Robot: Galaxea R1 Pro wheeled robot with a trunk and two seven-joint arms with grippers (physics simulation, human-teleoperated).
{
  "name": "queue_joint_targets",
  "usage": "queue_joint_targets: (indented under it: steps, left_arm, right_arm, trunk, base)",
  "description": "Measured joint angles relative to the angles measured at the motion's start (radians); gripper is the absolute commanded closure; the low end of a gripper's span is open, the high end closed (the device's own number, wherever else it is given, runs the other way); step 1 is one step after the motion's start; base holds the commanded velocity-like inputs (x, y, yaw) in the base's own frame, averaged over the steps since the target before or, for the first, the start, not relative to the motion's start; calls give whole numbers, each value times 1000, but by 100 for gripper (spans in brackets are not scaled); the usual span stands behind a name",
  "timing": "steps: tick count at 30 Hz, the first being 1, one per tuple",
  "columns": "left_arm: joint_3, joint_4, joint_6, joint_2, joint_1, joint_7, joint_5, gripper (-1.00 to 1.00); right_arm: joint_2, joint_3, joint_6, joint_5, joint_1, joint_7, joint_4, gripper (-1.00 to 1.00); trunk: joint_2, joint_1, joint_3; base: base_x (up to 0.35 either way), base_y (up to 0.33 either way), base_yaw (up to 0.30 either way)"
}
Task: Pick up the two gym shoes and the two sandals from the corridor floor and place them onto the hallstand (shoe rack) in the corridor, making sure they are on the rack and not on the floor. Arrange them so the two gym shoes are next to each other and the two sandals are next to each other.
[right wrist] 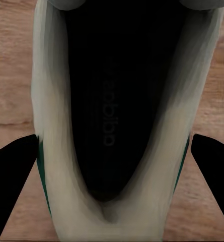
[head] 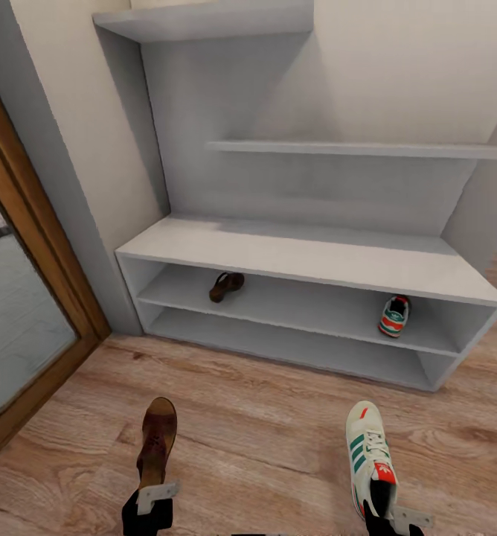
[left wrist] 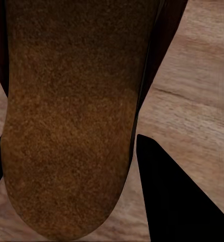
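Floor: light wood planks (head: 263,439), running up to a glazed door with a wooden frame (head: 25,298) on the left side.
Rack: pale grey shoe rack (head: 308,257) straight ahead of both claws, flat top, two long open compartments, two wall shelves above.
Already stored: one brown sandal (head: 226,286) in the upper compartment ahead of the left claw; one white sneaker (head: 394,316) in the same compartment ahead of the right claw, well apart from the sandal.
Left claw (head: 156,497): closed on the heel end of the second sandal (head: 158,441), tan footbed between the dark fingers (left wrist: 177,201) in the left wrist view.
Right claw (head: 397,515): closed on the heel end of the second sneaker (head: 369,455), fingers either side of the shoe opening in the right wrist view.
Long axis: both held shoes stretch forward from the claws, toes toward the rack, apparently lifted off the floor, though clearance hard to confirm.
Key relation: each stored mate lies directly beyond its matching claw, so left arm nearer the sandal spot, right arm nearer the sneaker spot.
Likely next need: straight forward reach into the upper compartment, each shoe set down just beside its partner.
Risk: toe catching the front edge of the rack top.
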Motion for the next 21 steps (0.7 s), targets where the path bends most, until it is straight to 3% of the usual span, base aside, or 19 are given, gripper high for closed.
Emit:
queue_joint_targets:
  steps: [11,19,21]
  left_arm:
    - [0,-6,0,0,5,0,-1,100]
    - [-8,-10,7,-2,0,0,-4,100]
    - [-10,-11,21,-7,-10,1,-9,100]
  right_arm:
    - [-1,-1,-1,0,0,-1,0,100]
    - [-2,-3,0,0,0,-2,-1,100]
    - [-21,-15,1,-6,0,-3,-9,100]
  trunk:
    - [0,0,6]
    - [0,0,11]
    - [0,0,12]
  base:
    - [-49,263,-298]
    - [-8,34,-299]
    - [0,2,-299]
